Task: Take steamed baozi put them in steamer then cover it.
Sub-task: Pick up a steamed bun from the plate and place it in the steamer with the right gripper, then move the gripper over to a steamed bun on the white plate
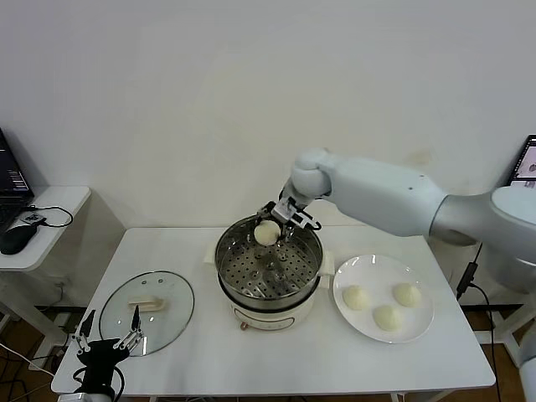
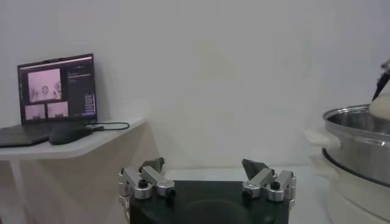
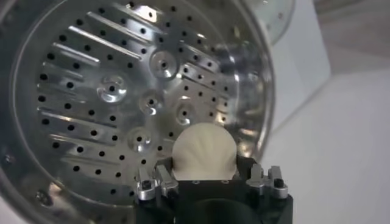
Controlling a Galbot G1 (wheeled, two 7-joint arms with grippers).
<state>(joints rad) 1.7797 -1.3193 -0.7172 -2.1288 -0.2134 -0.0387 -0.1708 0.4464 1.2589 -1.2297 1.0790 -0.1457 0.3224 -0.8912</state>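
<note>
Left gripper [image 1: 107, 331] parked raised at near edge of bench [image 1: 251, 352], jaws spread wide, empty. Cover [image 1: 147, 311] flat on bench just beyond it. Three steamed baozi [image 1: 387, 317] on white plate [image 1: 419, 327] at right. Steamer [image 1: 268, 289] at centre, uncovered. Right gripper [image 1: 270, 228] above steamer's far rim, clamped on fourth baozi [image 3: 204, 153] over perforated tray [image 3: 109, 91]

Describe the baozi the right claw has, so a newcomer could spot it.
Find the steel steamer mid-table. Over its far rim the right claw holds one cream baozi above the perforated tray. The other three baozi lie on the white plate beside the steamer.
</note>
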